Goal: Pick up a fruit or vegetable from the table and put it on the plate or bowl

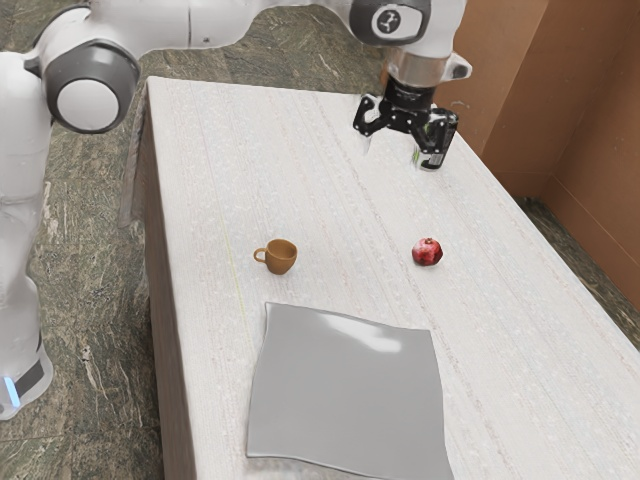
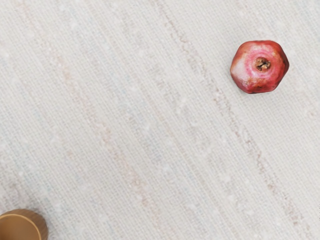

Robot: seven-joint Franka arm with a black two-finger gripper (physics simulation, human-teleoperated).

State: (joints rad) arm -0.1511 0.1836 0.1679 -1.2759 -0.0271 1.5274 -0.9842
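Observation:
A red pomegranate (image 1: 428, 252) lies on the pale table (image 1: 220, 180), toward the exterior view's right; in the wrist view the pomegranate (image 2: 259, 66) shows its crown end up. A flat grey square plate (image 1: 345, 395) rests near the table's front edge. My gripper (image 1: 398, 152) hangs open high above the table's far part, well behind the pomegranate and apart from it, with nothing between its fingers.
A small brown cup (image 1: 279, 256) stands left of the pomegranate and just behind the plate; the cup's rim (image 2: 20, 226) shows in the wrist view. Brown walls (image 1: 560, 110) rise beyond the table's right side. Bare tabletop lies between cup and pomegranate.

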